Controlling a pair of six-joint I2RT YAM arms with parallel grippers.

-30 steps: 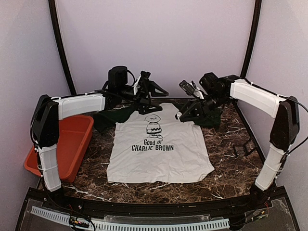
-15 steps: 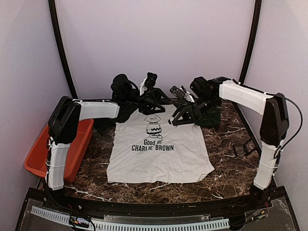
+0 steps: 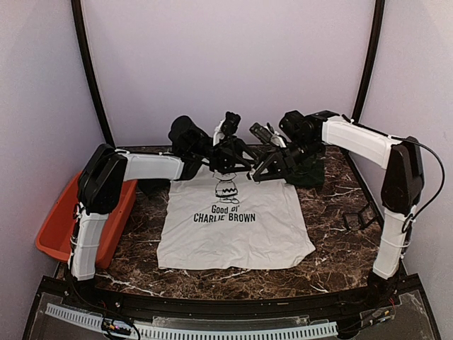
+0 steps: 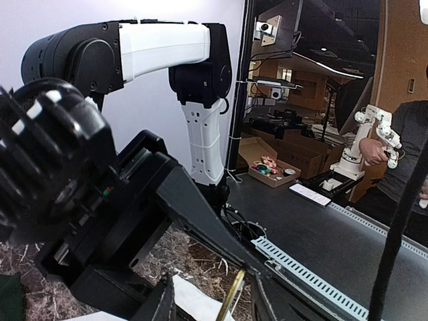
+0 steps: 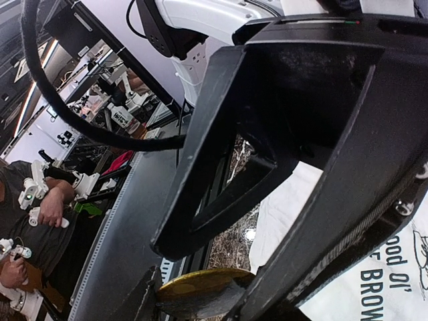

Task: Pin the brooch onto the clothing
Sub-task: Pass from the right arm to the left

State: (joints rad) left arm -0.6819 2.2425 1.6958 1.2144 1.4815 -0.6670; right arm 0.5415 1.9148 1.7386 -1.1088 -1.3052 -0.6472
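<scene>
I saw the T-shirt (image 3: 233, 219) lying flat, print up, in the middle of the marble table (image 3: 340, 212). Both arms met just above its collar, at the upper centre of the overhead view. The right gripper (image 5: 204, 297) was clenched on the gold brooch (image 5: 200, 286). The left gripper (image 4: 214, 304) had just closed, jaws either side of the brooch's thin edge, perhaps holding it.

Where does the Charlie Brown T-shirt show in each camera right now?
Top external: T-shirt spread flat, centre of frame.
Left wrist: white fabric at the bottom edge, centre.
Right wrist: lower right, lettering visible.
Shared landmark: marble tabletop under it.
</scene>
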